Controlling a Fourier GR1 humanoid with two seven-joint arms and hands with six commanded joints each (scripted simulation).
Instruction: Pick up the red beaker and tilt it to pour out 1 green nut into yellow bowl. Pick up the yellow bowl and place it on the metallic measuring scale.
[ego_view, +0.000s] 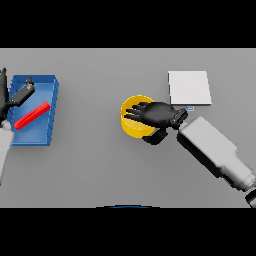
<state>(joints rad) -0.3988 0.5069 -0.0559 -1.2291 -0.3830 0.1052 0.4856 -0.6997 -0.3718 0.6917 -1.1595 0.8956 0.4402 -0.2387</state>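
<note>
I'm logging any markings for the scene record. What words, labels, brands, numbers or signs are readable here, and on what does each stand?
None: no readable text shows anywhere.
The metallic measuring scale has a small bluish patch at its lower edge, maybe a display; too small to read.
The yellow bowl, blue bin, red beaker, left hand and right hand carry no markings.

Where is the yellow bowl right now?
Head view: the yellow bowl sits near table centre, partly under the right hand, left of the metallic measuring scale.
</note>
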